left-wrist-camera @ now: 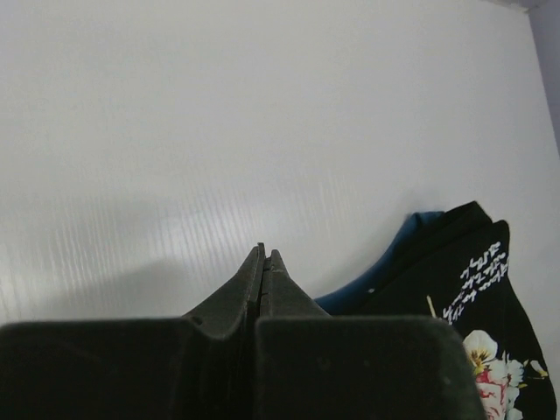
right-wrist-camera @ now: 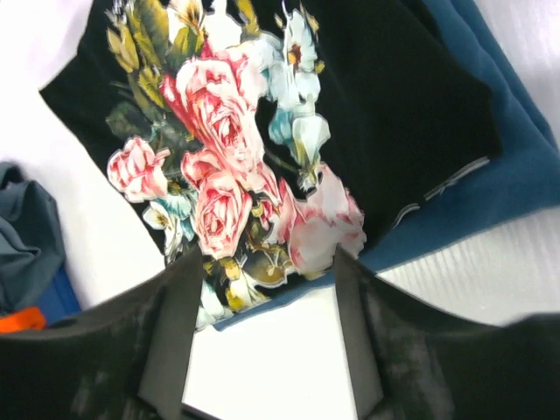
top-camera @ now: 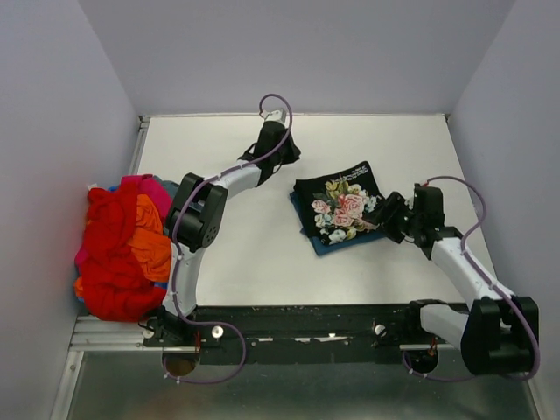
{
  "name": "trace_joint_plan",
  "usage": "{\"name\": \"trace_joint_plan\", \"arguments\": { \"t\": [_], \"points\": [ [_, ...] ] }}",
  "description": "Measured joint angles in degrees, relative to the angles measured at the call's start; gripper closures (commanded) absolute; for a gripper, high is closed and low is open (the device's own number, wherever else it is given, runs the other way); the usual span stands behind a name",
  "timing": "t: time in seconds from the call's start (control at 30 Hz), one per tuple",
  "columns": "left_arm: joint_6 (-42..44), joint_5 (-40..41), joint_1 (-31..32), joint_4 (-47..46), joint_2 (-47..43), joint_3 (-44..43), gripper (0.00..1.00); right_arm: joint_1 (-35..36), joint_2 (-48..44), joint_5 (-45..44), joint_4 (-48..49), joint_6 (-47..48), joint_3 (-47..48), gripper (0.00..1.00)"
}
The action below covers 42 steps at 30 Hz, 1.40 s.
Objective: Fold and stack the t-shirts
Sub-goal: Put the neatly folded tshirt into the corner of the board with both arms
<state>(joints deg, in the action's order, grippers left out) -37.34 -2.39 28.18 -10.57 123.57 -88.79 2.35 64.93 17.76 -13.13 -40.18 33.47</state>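
Note:
A folded black t-shirt with a pink-and-white rose print lies right of the table's middle, on top of a folded teal-blue t-shirt. My right gripper stands open at this stack's right edge. In the right wrist view its fingers straddle the rose print's near edge, holding nothing, with the black shirt and the teal one under it. My left gripper hovers shut and empty over bare table behind the stack, and its tips are pressed together.
A loose heap of red, orange and pink t-shirts sits at the table's left edge against the wall. A grey-blue one shows at its side. Walls enclose the table on the left, back and right. The arms' mounting rail runs along the near edge.

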Motion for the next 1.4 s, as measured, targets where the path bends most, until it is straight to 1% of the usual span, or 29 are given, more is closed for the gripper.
{"name": "trace_joint_plan", "arguments": {
  "t": [0.1,0.2,0.33,0.43,0.5,0.57,0.6,0.63,0.7,0.77,0.83,1.0,1.17,1.27,1.4],
  "points": [
    [2.0,-0.9,-0.1,1.0,2.0,-6.7,0.99,1.3,-6.8,-1.3,0.1,-5.5,-5.7,0.3],
    [2.5,-2.3,0.0,0.9,3.7,-10.4,0.99,3.0,-9.0,-3.0,0.1,-10.5,-9.4,0.34],
    [2.4,-3.6,0.1,0.9,4.8,-10.1,0.99,4.5,-6.2,-4.6,1.3,-15.4,-10.1,0.34],
    [2.4,-3.9,0.1,1.3,5.2,-9.2,0.99,4.9,-2.2,-4.9,4.6,-18.3,-10.3,0.34],
    [2.4,-3.9,0.1,1.5,5.2,-8.5,0.99,5.1,0.6,-4.9,7.0,-19.7,-10.4,0.35],
    [2.6,-3.9,0.1,1.7,5.2,-7.8,0.99,5.2,3.0,-4.9,9.2,-21.1,-10.6,0.43],
    [2.7,-3.9,0.0,1.7,5.2,-7.5,0.99,5.2,3.9,-4.9,10.2,-21.7,-10.6,0.54],
    [2.9,-3.9,0.0,1.7,5.2,-7.1,0.99,5.2,4.4,-5.0,11.1,-22.4,-10.7,0.67],
    [3.2,-3.9,0.0,1.8,4.9,-5.9,0.99,5.3,5.7,-5.1,12.4,-23.3,-10.8,0.88],
    [3.4,-3.9,0.0,2.0,4.7,-5.0,0.99,5.4,5.9,-5.6,12.9,-24.0,-10.9,0.93],
    [3.5,-3.9,0.0,2.2,4.2,-4.0,0.98,5.6,4.9,-6.7,12.5,-24.8,-11.2,0.99],
    [3.0,-5.0,0.1,1.7,3.3,-3.5,0.98,5.7,-3.0,-13.5,7.4,-26.3,-11.9,0.99],
    [1.1,-6.3,0.9,-0.4,3.0,-1.8,0.98,4.9,-12.2,-22.3,-2.8,-28.0,-11.8,0.99],
    [-0.1,-6.8,2.1,-1.1,2.3,0.6,0.98,2.5,-17.9,-27.0,-9.4,-28.8,-11.8,0.99],
    [-1.3,-7.3,3.9,-1.9,1.2,3.1,0.98,-3.6,-22.6,-31.6,-16.5,-28.5,-11.8,0.99]
  ]
}}
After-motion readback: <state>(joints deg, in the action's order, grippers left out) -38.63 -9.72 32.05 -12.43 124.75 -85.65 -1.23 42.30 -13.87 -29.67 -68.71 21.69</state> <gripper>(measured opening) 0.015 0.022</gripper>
